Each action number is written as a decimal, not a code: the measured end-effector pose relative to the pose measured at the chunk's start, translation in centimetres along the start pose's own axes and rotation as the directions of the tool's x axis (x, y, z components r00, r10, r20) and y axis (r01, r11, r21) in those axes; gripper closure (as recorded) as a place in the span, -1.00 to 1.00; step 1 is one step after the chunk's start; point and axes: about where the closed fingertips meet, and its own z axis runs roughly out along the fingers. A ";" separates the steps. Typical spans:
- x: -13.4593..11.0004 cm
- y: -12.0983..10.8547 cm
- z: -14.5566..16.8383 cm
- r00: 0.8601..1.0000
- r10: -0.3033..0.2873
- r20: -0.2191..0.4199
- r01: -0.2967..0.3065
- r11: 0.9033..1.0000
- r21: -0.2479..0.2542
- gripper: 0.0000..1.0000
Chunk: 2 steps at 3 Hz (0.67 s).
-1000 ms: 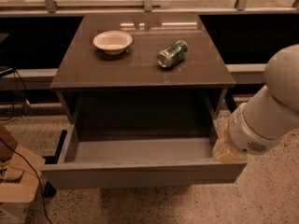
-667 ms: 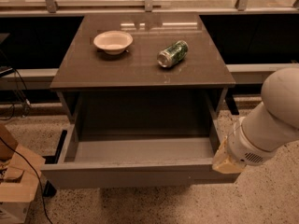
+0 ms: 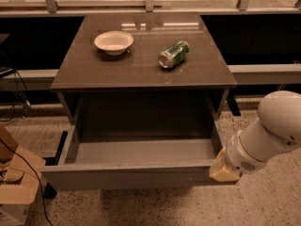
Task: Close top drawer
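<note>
Since the top drawer is pulled out at 6 o'clock and my tool is parked right at its front corner, 4 o'clock (can't tell if it's apart or together), I reckon an off-centre shove could skew the drawer, jam it, or slip off.

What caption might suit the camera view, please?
Tool at right front corner of the open top drawer; bowl and can above.

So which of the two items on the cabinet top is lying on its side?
The green can, tipped over right of the upright white bowl. The claw is down at the open top drawer's right front corner.
</note>
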 end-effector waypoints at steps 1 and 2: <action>0.1 -2.1 2.6 1.000 0.008 0.027 -0.007 1.000 -0.027 1.00; 0.1 -2.1 2.6 1.000 0.008 0.028 -0.007 1.000 -0.027 1.00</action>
